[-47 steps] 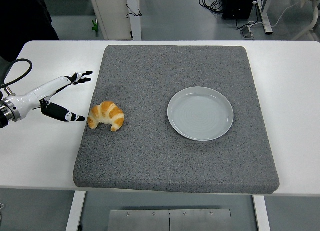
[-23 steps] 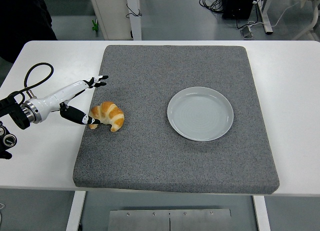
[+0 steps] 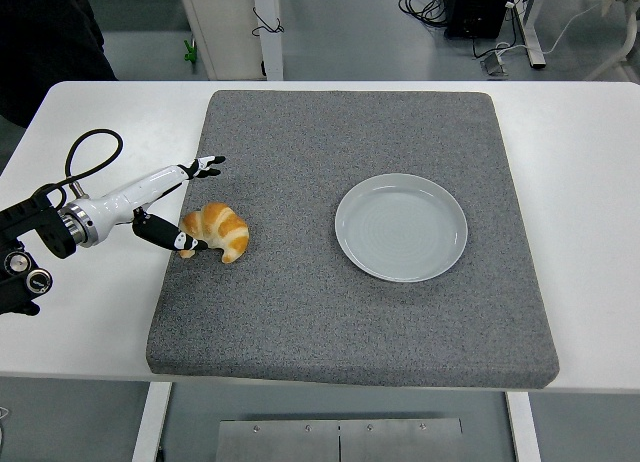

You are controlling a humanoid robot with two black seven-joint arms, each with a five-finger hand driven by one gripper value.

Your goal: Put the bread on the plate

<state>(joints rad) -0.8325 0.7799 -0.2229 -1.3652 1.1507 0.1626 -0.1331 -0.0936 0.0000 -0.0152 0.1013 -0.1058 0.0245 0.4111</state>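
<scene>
Head view: the left hand (image 3: 165, 204) reaches in from the left edge to the left border of the grey mat (image 3: 350, 312), which covers most of the white surface (image 3: 590, 182). Fingers apart and holding nothing: the upper fingers (image 3: 205, 166) stretch out over the mat's edge, and the thumb (image 3: 170, 237) sits low against the left end of the croissant (image 3: 214, 231). Contact between thumb tip and croissant looks likely, but cannot be confirmed at this resolution. The croissant lies on the mat near its left edge, curved, ends pointing toward the near side. The pale grey plate (image 3: 401, 227) sits on the mat right of centre, well apart from the croissant. A black cable (image 3: 85, 154) loops above the forearm.
</scene>
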